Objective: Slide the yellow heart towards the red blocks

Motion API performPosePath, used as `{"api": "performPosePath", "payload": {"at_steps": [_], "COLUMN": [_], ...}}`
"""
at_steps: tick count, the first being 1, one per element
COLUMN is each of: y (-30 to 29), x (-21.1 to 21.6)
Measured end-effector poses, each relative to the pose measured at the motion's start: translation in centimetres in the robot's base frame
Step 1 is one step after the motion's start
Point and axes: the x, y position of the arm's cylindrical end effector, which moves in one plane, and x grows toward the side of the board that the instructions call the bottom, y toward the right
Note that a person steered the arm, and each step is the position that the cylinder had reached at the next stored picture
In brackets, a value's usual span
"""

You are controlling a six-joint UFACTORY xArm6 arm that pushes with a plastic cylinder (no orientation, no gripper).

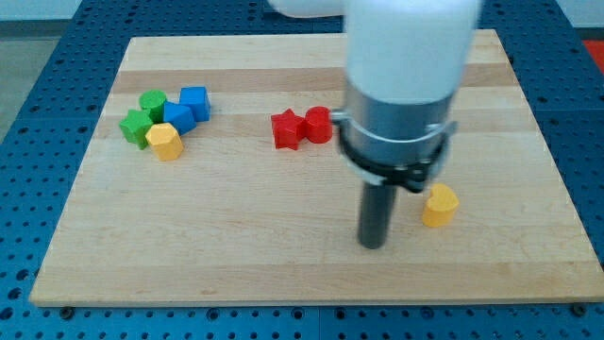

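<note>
A yellow block (440,205), which looks like the heart, lies at the view's lower right on the wooden board (236,236). My tip (372,245) stands just to its left, a small gap apart from it. Two red blocks sit touching near the board's middle: a star-like one (286,129) and a rounder one (318,124). They are up and to the left of the yellow block. The arm's body hides the board just to the right of the red pair.
A cluster sits at the view's upper left: two green blocks (137,125) (153,102), two blue blocks (193,100) (177,116) and a second yellow block (165,142). A blue perforated surface (28,189) surrounds the board.
</note>
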Motion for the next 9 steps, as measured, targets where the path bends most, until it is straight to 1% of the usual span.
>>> {"api": "performPosePath", "payload": {"at_steps": [2,3,5,8,9], "y": [8.3,9.4,8.8,2.6,2.1], "x": [0.0,-0.2,-2.9,-2.9,-3.1]}}
